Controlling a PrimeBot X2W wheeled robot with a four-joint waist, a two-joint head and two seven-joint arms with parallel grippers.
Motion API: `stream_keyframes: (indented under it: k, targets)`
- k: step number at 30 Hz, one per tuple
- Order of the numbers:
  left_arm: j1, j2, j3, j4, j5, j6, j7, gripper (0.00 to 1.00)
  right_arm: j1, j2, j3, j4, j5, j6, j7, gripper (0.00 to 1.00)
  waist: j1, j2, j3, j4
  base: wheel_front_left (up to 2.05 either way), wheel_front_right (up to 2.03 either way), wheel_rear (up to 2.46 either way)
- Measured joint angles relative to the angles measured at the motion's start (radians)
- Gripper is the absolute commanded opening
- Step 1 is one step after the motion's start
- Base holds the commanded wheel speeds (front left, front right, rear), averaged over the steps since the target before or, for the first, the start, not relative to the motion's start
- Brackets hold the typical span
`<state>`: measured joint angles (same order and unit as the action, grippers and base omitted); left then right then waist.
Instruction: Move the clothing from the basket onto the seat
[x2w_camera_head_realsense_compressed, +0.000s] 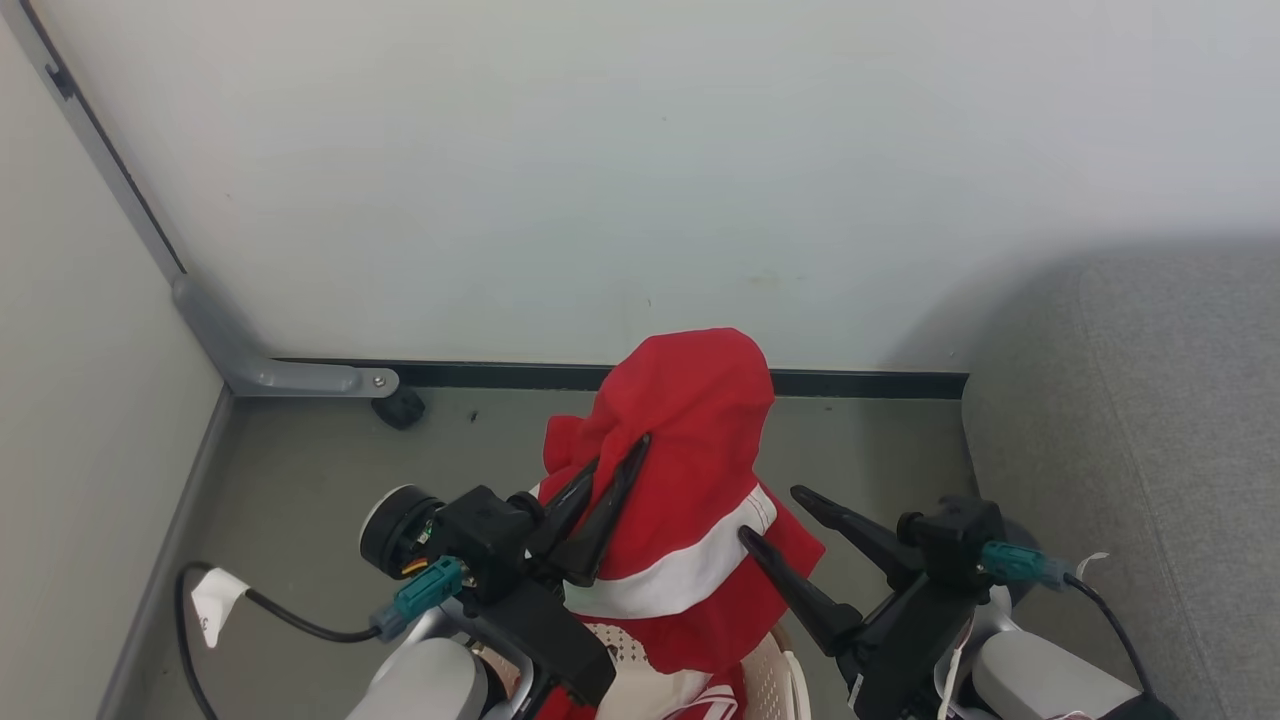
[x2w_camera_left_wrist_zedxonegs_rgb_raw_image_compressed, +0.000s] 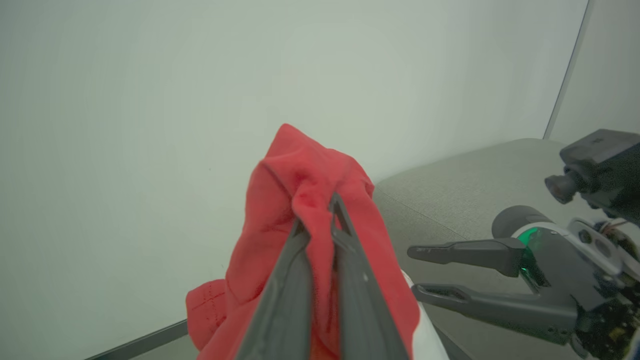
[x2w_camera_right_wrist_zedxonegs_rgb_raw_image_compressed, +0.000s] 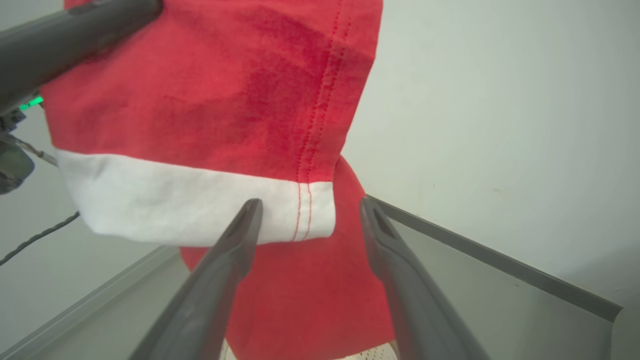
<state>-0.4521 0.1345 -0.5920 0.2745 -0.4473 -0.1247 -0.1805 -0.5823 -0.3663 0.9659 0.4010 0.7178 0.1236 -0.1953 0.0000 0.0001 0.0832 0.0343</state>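
Left gripper (x2w_camera_head_realsense_compressed: 621, 450) clamped clothing (x2w_camera_head_realsense_compressed: 690, 400) high over basket (x2w_camera_head_realsense_compressed: 770, 680); right gripper (x2w_camera_head_realsense_compressed: 770, 512) gaped empty. Looked held still; next probably needs handing over to right gripper.

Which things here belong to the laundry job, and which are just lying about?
Job: red garment, pinched in the left pincer; basket; grey seat; open right pincer.
Lying about: black cable with white tag; black caster; grey wall bracket.

A white wall (x2w_camera_head_realsense_compressed: 640, 150) meets grey floor (x2w_camera_head_realsense_compressed: 300, 470) along a black baseboard (x2w_camera_head_realsense_compressed: 520, 376).
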Motion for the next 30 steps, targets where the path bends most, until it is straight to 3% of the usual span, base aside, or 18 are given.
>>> stream_keyframes:
  k: [18,30]
  targets:
    - [-0.001,-0.009,-0.016,-0.032,-0.002,0.000,0.021,0.00,-0.124,0.034,0.209,0.038,0.287,0.000,0.045,1.00,0.0000,0.0000,0.013,0.025,0.00,0.00,0.00]
    - [-0.001,-0.012,-0.037,-0.043,-0.007,0.000,0.031,0.00,-0.165,0.050,0.256,0.105,0.438,0.000,0.073,1.00,0.0000,0.0000,0.018,0.039,0.00,0.00,0.00]
